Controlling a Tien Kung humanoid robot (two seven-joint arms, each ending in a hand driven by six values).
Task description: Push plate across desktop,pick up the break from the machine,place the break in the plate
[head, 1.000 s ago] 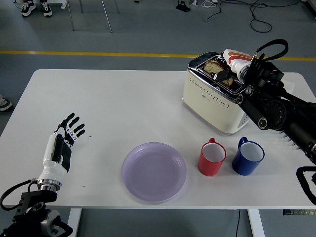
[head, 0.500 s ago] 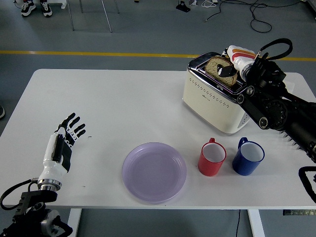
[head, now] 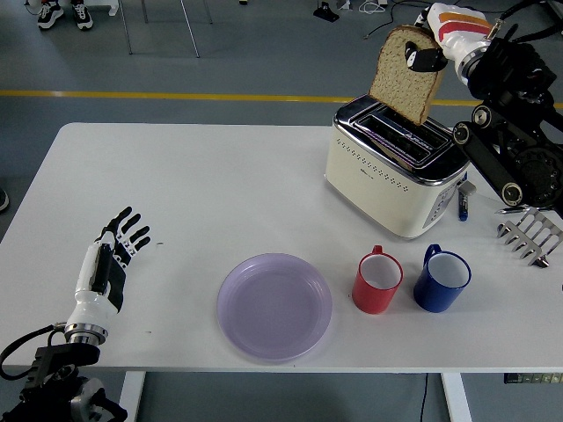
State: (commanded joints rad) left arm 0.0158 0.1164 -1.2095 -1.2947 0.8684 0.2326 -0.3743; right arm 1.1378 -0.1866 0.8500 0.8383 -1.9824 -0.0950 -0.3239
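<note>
No readable text, labels or numbers on anything here.

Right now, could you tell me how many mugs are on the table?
2. The red mug stands right of the purple plate, and the blue mug stands just right of the red one, both in front of the toaster. None appears hidden.

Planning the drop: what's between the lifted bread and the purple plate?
Head view: the toaster sits below the bread; from there to the plate is bare table.

A lab or workshop: grey floor (head: 220, 61) with yellow line (head: 158, 95), loose cables (head: 457, 31), white table (head: 193, 193).
</note>
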